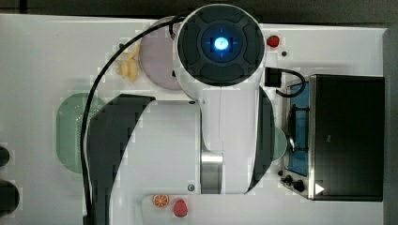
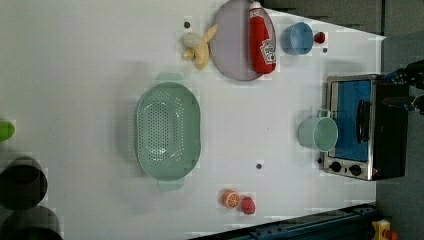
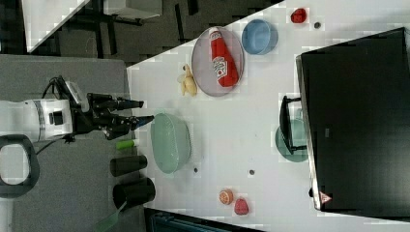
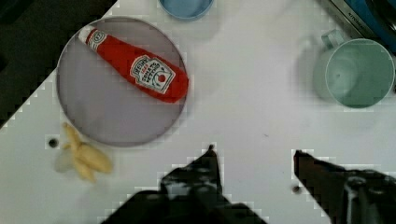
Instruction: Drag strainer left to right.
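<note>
Strainer [image 2: 168,131] upright, lengthwise down left view

I saw a broad bare stretch of tabletop [image 2: 75,75] between the strainer [image 2: 168,131] and the mug [image 2: 318,133], wide enough for a straight pass. The toaster oven [image 2: 367,127] walled off the left view's right, with the mug just beside it. The plate [image 2: 235,45] carrying the ketchup bottle [image 2: 261,40], the banana [image 2: 200,46] and the blue bowl [image 2: 297,38] crowded the left view's top. The orange slice [image 2: 230,198] and strawberry [image 2: 248,205] sat near the opposite edge. My tool [image 3: 138,112] hung open, apart from everything.
</note>
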Motion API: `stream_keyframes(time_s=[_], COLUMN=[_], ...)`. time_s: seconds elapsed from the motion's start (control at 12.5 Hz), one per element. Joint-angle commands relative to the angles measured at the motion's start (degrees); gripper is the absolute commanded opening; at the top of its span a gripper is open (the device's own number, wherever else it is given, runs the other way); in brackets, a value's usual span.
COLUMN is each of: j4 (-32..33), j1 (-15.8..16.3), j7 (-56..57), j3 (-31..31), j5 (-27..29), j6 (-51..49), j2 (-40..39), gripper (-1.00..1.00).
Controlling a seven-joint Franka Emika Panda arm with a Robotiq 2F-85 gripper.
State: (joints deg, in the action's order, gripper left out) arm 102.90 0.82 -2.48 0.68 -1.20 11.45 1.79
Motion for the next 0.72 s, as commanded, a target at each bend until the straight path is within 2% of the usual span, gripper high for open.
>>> stream_keyframes(time_s=[0.08,0.24,0.48,0.72], j4=[11.6,11.6,11.7,11.7], j1=[-2.0,-2.0,-0.8,0.3], j7=[1.1,1.1,0.9,-6.3], j3=[2.4,2.4,-0.6,-8.7], j5=[0.0,0.0,2.2,3.2], j6=[-11.4,-11.1,-10.0,-8.4], j2=[23.9,23.8,22.6,18.4], gripper=[0.59,0.99,1.00,1.00])
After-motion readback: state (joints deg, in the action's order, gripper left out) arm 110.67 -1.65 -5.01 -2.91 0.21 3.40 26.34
